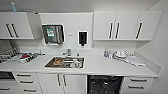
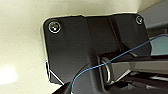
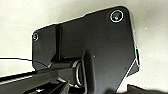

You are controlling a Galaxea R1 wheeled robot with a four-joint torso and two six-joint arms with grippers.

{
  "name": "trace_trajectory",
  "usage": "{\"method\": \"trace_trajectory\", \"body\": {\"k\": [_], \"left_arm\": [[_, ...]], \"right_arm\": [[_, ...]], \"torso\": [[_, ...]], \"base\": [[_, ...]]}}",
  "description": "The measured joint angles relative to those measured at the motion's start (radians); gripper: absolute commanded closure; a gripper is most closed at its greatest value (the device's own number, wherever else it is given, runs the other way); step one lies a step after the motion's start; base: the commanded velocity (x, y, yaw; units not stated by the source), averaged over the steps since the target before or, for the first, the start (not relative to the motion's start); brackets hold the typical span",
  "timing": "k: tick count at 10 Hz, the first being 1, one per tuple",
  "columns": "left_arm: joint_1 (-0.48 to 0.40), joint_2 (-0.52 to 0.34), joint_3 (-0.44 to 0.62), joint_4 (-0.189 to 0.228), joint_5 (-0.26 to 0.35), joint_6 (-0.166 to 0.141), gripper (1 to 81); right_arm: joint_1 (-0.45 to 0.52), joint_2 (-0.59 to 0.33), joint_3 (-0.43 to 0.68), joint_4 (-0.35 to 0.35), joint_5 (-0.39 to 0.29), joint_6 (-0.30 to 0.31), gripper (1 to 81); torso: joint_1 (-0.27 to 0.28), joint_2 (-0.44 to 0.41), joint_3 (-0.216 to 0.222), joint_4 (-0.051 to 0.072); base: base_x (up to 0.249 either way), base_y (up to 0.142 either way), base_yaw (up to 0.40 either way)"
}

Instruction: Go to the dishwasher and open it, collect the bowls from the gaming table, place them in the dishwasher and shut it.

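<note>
The dishwasher [image 1: 105, 85] sits under the white counter [image 1: 100, 67], right of the sink, straight ahead of me and low in the head view. Its bay looks dark, with pale specks inside; I cannot make out its door or handle. The gaming table is out of view. No bowls that I can pick out with certainty; white crockery [image 1: 120, 53] stands on the counter to the right. In both wrist views a dark robot plate hangs over a pale floor.
The steel sink [image 1: 65, 62] holds some dishes, with a tap behind it. A dish rack [image 1: 15, 55] stands on the counter's left end. White wall cabinets [image 1: 125, 25], a paper-towel dispenser [image 1: 52, 33] and a soap dispenser [image 1: 82, 38] hang above. White drawers [image 1: 26, 81] stand right of the dishwasher, a white cupboard left of it.
</note>
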Motion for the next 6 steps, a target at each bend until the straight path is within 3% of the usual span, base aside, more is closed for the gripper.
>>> {"method": "trace_trajectory", "body": {"k": [3,6], "left_arm": [[-0.001,0.03,-0.026,0.0,-0.002,0.0,1.0],[-0.005,0.076,-0.119,0.0,-0.003,0.0,1.0]], "right_arm": [[0.002,0.002,-0.007,0.0,0.0,0.0,1.0],[0.01,0.007,-0.009,0.0,0.002,0.0,1.0]], "torso": [[-0.069,0.107,0.0,0.0],[-0.091,0.156,0.0,0.0]], "base": [[0.0,0.0,0.0],[0.0,0.0,0.0]]}}
